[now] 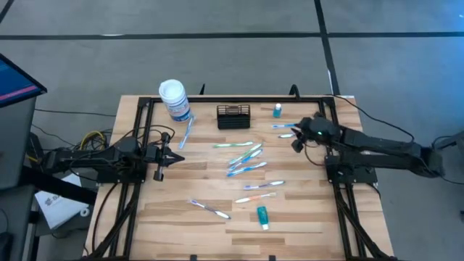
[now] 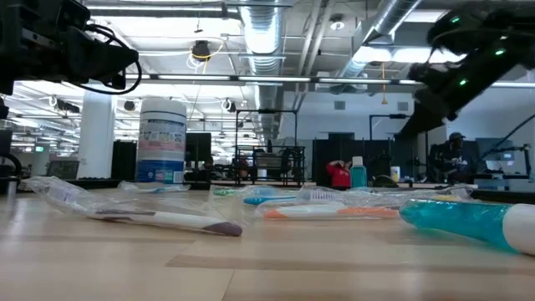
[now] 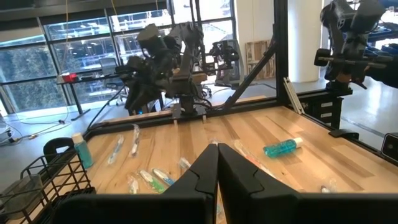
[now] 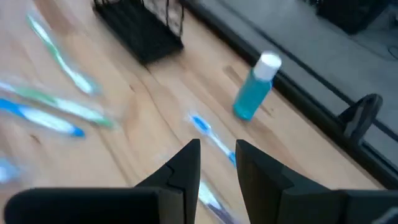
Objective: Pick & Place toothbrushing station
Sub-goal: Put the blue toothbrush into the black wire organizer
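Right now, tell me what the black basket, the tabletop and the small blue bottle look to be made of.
Black basket: likely metal wire mesh, matte black; its open grid shows through.
Tabletop: wood, light, smooth finish; visible planks and grain.
Small blue bottle: probably translucent plastic with a white cap; the blue may be its contents.

basket: 1 | canister: 1 | small blue bottle: 1 | teal tube: 1 | toothbrushes: roughly ten (some overlap)

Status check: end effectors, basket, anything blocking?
Left end effector shut, waiting. Right end effector nearly shut over a toothbrush. Wire-mesh basket untouched. Nothing blocking.
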Controlling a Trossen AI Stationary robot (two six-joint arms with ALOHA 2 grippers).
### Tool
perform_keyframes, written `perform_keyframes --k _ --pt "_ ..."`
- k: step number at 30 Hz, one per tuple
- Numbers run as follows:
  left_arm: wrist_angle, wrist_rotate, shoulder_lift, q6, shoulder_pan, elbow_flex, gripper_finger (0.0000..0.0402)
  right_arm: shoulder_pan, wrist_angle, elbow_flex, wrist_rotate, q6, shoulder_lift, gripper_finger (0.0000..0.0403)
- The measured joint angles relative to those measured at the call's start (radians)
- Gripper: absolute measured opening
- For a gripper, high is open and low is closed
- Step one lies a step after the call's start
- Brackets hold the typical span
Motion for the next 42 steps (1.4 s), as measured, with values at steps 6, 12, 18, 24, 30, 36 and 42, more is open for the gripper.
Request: perform_keyframes --k 6,12,18,24,30,36,42 --pt "0.000 0.000 0.000 -0.002 0.000 0.000 0.0001 -0.078 -0.008 0.079 -0.109 -0.063 0.204 0.0092" --pt "0.000 0.000 0.000 -0.002 0.000 0.000 0.0001 -0.126 -0.002 0.151 -0.138 -0.140 0.395 0.0092" --pt "-0.001 0.000 0.000 -0.003 0.000 0.000 0.0001 -0.143 -0.001 0.220 -0.164 -0.234 0.540 0.0092" --pt "-0.002 0.000 0.000 -0.029 0.000 0.000 0.0001 -0.161 -0.014 0.280 -0.184 -0.279 0.635 0.0092" --pt "-0.002 0.000 0.000 -0.037 0.000 0.000 0.0001 -0.170 -0.019 0.299 -0.197 -0.287 0.695 0.0107" --pt "-0.002 0.000 0.000 -0.037 0.000 0.000 0.0001 -0.194 -0.018 0.299 -0.187 -0.300 0.744 0.0157" --pt "-0.002 0.000 0.000 -0.037 0.000 0.000 0.0001 -0.199 -0.012 0.299 -0.164 -0.355 0.758 0.0192"
